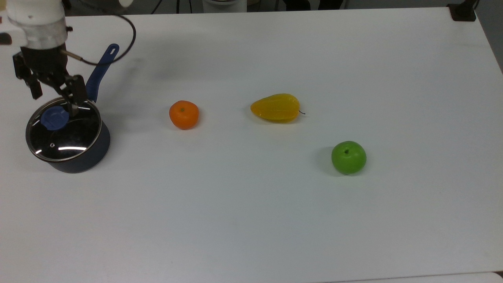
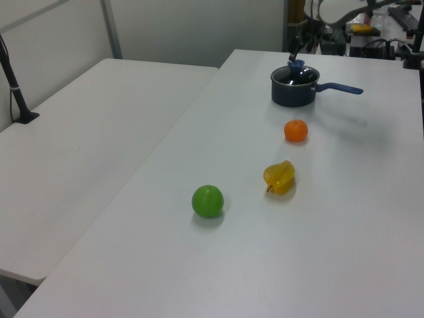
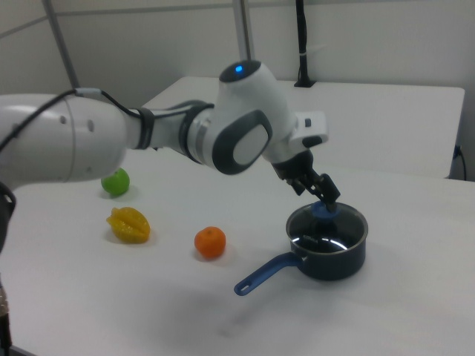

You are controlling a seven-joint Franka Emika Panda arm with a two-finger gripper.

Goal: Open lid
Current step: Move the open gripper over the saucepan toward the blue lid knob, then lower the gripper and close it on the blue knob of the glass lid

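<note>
Top view: the lid (image 1: 63, 129), clear glass with a metal rim and a blue knob (image 1: 54, 118), sits closed on a dark blue saucepan (image 1: 80, 155) near the top view's left edge of the white table (image 1: 275, 220); the saucepan's blue handle (image 1: 101, 70) points toward the far edge. The gripper (image 1: 55, 101) hangs over the far rim of the lid with its jaws spread apart, one finger (image 1: 74, 94) just beside the knob and the other (image 1: 34, 86) outside the pan. An orange (image 1: 184, 114), a yellow star fruit (image 1: 276, 107) and a green apple (image 1: 348, 157) lie well apart across the table, toward the top view's right. Left view: the saucepan (image 2: 294, 94) stands at the far end of the table with the lid (image 2: 296, 74) on it and the gripper (image 2: 293, 50) above; the orange (image 2: 296, 130), star fruit (image 2: 279, 177) and apple (image 2: 207, 201) run in a line toward the camera. Right view: the white arm (image 3: 148, 141) reaches across to the pan (image 3: 328, 248); the gripper (image 3: 323, 199) is poised at the blue knob (image 3: 323, 211), with the lid (image 3: 326, 226) seated on the pan.
</note>
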